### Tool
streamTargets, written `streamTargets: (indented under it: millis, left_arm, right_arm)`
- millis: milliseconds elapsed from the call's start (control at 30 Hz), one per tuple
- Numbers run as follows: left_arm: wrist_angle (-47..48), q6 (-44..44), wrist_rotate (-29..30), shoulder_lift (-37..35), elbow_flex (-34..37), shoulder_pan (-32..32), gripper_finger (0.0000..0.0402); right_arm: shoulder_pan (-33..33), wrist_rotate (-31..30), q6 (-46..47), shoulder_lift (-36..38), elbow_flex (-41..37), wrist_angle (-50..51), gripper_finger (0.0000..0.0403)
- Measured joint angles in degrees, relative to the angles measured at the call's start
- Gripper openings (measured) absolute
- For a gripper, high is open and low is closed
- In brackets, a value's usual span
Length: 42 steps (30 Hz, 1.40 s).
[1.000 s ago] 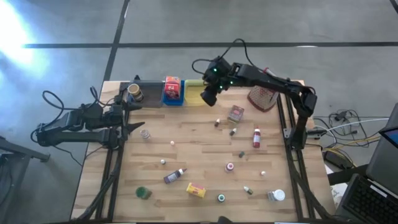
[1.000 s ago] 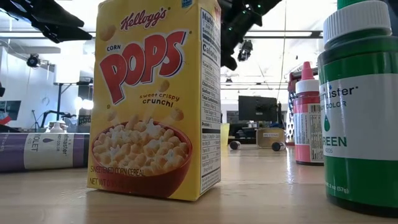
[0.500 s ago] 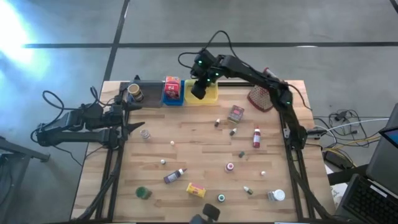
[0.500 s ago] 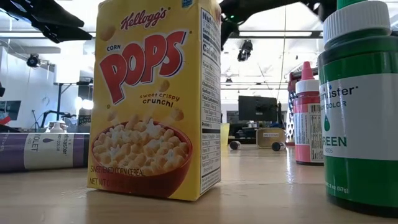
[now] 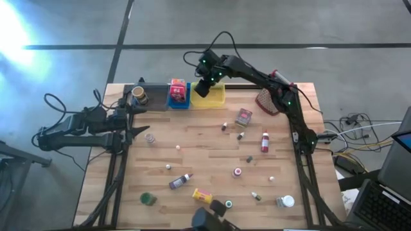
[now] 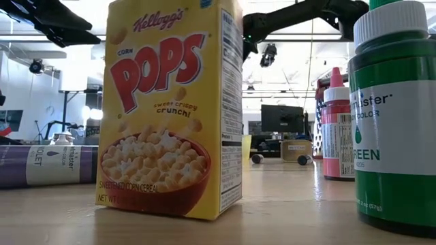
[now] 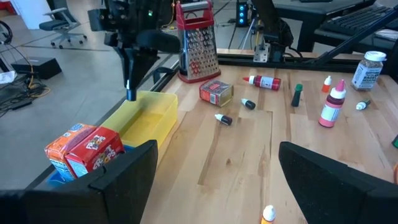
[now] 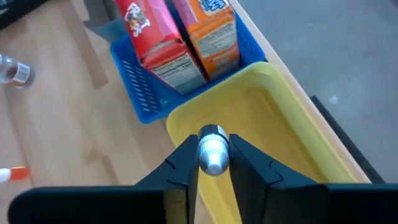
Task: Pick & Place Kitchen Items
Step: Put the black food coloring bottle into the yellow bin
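Observation:
My right gripper [image 5: 201, 88] hangs over the left half of the yellow tray [image 5: 217, 97] at the table's far edge, shut on a small bottle [image 8: 213, 151] with a rounded silvery end. The left wrist view shows this gripper [image 7: 129, 84] pointing down above the tray [image 7: 146, 115]. My left gripper [image 7: 214, 186] waits open at the table's left side [image 5: 138, 131]. Several kitchen items lie scattered on the wood: a red bottle [image 5: 264, 142], a small tin [image 5: 243, 117], a yellow box [image 5: 202, 196], a green jar [image 5: 148, 199]. My right gripper pinches the small bottle between its two fingers, just below the silvery end [image 8: 213, 163]. The fingers come from above, pointing down. The bottle is lifted clear, above the yellow tray's floor [image 8: 267, 124]; its lower part is hidden by the fingers.
A blue tray [image 5: 179, 94] holding red and orange boxes sits left of the yellow one, and a grey tray [image 5: 142, 95] with a jar farther left. A metal grater [image 5: 270, 101] stands far right. In the low view a Corn Pops box [image 6: 170, 109] and a green bottle [image 6: 395, 116] stand close.
My right gripper has moved toward the table's left and far edge, from the yellow tray's right part to over its left half, with the arm stretched farther out. It has stayed shut on the small bottle.

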<state>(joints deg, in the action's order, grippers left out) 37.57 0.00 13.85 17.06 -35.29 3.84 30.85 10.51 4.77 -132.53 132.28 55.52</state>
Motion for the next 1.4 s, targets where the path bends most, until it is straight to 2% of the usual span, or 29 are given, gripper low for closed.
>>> streamTargets:
  millis: [233,400,600,900,1100,1400]
  left_arm:
    - [0.12,0.0,-0.01,0.0,0.0,0.0,0.0339]
    - [0.14,-0.01,0.0,0.0,0.0,0.0,0.0339]
    - [0.19,0.01,0.0,0.0,0.0,0.0,0.0339]
    - [0.19,0.01,0.0,0.0,0.0,0.0,0.0339]
    - [0.19,0.01,0.0,0.0,0.0,0.0,0.0339]
    - [0.19,0.01,0.0,0.0,0.0,-0.01,0.0339]
  right_arm:
    - [-0.04,-0.27,-2.23,0.0,-0.82,6.69,0.0071]
    - [-0.03,-5.61,-2.46,-0.02,-1.67,9.0,0.0076]
    - [0.48,-6.21,-3.27,-0.01,-4.46,9.02,0.0065]
    - [0.88,-8.04,-3.53,0.02,-7.83,8.53,0.0079]
    - [0.93,-9.21,-3.7,0.02,-8.67,8.33,0.0062]
    - [-1.43,-9.17,-6.09,1.67,-8.08,8.11,0.0074]
